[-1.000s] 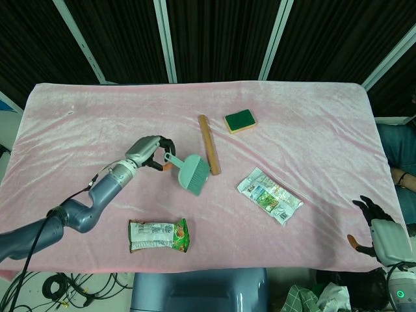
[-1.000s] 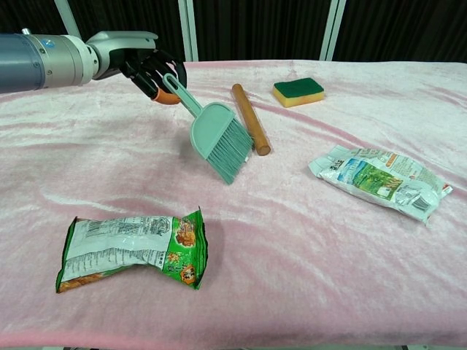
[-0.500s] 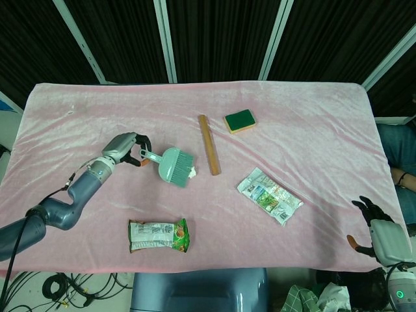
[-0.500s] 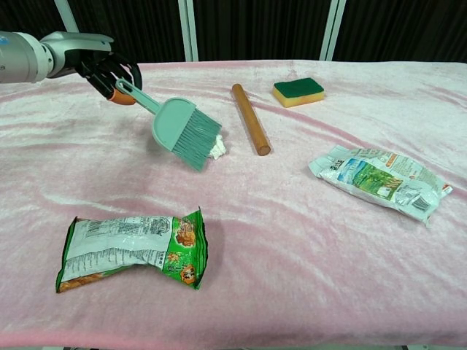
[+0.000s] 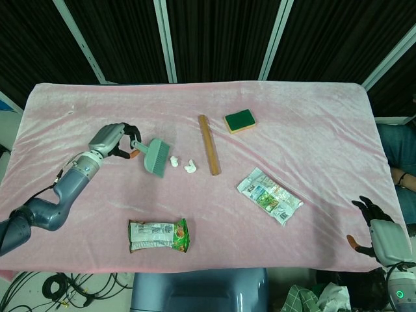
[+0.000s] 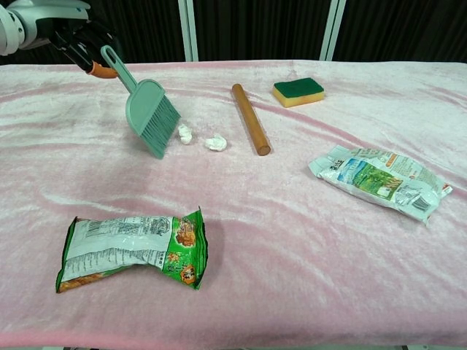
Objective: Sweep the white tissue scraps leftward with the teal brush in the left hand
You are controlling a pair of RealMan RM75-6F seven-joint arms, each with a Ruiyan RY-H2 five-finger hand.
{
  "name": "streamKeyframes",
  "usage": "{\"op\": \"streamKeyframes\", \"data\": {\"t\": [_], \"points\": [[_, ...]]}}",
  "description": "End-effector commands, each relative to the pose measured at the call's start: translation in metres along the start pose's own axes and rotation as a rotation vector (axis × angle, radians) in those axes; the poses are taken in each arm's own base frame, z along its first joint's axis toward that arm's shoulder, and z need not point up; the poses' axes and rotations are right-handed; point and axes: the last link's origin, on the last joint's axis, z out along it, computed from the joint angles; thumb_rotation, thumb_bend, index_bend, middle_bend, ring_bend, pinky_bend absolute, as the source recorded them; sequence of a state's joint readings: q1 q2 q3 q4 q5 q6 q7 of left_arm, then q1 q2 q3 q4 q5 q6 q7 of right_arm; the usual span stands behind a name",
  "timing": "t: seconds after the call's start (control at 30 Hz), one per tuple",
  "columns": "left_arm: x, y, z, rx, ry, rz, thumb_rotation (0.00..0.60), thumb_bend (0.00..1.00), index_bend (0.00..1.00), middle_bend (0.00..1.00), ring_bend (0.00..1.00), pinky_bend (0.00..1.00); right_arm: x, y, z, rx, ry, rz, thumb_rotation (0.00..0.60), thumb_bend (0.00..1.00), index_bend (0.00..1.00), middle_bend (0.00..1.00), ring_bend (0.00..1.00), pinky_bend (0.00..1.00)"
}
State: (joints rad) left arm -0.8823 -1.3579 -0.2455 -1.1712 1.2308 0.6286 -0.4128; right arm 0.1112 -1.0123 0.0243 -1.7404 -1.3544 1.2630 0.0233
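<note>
Sweeping in progress. Left hand (image 5: 112, 138), upper left of the frame, has its fingers closed around the teal brush (image 6: 149, 117) handle, bristles down just left of two white tissue scraps (image 6: 201, 138) on the pink tabletop (image 5: 312, 130). Scraps lie left of the wooden rod (image 5: 208, 144); further leftward strokes appear needed. Right hand (image 5: 376, 227), lower right, rests spread and empty.

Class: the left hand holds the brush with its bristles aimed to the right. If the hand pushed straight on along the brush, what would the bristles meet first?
Probably the nearer tissue scrap, just right of the brush held by the left hand; then the second scrap. Depth is uncertain.
</note>
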Motion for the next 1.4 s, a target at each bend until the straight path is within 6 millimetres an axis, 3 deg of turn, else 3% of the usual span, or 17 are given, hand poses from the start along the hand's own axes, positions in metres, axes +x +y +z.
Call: {"op": "streamKeyframes", "data": {"t": [0.03, 0.43, 0.7, 0.77, 0.8, 1.03, 1.4], "points": [[0.012, 0.009, -0.005, -0.024, 0.047, 0.012, 0.6, 0.55, 0.77, 0.62, 0.25, 0.26, 0.0, 0.0, 0.0, 0.001, 0.0, 0.0, 0.6, 0.22, 0.17, 0.07, 0.14, 0.26], [0.014, 0.083, -0.005, -0.205, 0.055, -0.118, 0.6, 0.55, 0.78, 0.63, 0.25, 0.26, 0.001, 0.0, 0.0, -0.001, 0.0, 0.002, 0.6, 0.22, 0.17, 0.07, 0.14, 0.26], [-0.001, 0.114, -0.004, -0.261, -0.012, -0.164, 0.6, 0.55, 0.78, 0.63, 0.25, 0.27, 0.001, 0.0, 0.0, 0.0, 0.001, 0.0, 0.6, 0.22, 0.17, 0.07, 0.14, 0.26], [-0.007, 0.116, -0.002, -0.257, -0.032, -0.17, 0.6, 0.55, 0.78, 0.63, 0.25, 0.26, 0.001, 0.0, 0.0, -0.001, 0.002, 0.001, 0.6, 0.22, 0.17, 0.07, 0.14, 0.26], [-0.02, 0.117, -0.001, -0.238, -0.088, -0.223, 0.6, 0.55, 0.78, 0.63, 0.25, 0.26, 0.001, 0.0, 0.0, 0.0, 0.005, -0.003, 0.6, 0.22, 0.17, 0.07, 0.14, 0.26], [-0.04, 0.121, 0.006, -0.218, -0.188, -0.296, 0.6, 0.55, 0.78, 0.63, 0.25, 0.27, 0.001, 0.0, 0.001, -0.002, 0.007, -0.002, 0.6, 0.22, 0.17, 0.07, 0.14, 0.26], [-0.058, 0.107, 0.015, -0.19, -0.214, -0.268, 0.6, 0.55, 0.78, 0.63, 0.25, 0.27, 0.001, 0.001, 0.0, -0.001, 0.007, 0.003, 0.6, 0.22, 0.17, 0.07, 0.14, 0.26]]}}
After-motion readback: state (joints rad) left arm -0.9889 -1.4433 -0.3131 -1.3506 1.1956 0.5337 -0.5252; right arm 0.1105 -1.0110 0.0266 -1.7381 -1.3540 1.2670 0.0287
